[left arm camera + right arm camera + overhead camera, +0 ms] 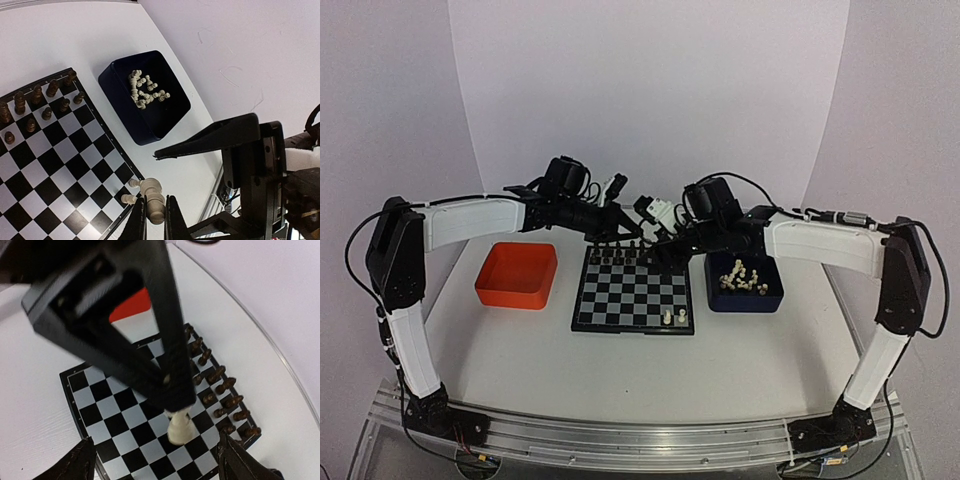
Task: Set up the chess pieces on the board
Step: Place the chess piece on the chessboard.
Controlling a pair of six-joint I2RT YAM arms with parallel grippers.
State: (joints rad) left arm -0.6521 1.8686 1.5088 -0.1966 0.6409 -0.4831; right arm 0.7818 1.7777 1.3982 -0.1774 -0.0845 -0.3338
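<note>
Between the shut fingers of the left claw point(155, 200) sits one cream chess piece point(154, 209), clamped, probably for setting down. Just beside that claw, two white pieces point(132, 183) stand on the board point(50, 165). Opposite, the right claw point(156, 447) gapes apart, empty. Beyond it, one dark blue tray point(120, 90) holds a heap point(145, 92) too dense to count.

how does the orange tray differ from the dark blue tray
The orange tray sits left of the board; the dark blue tray sits right of it. The dark blue tray holds cream chess pieces; the orange tray shows none. Both are open rectangular trays beside it.
</note>
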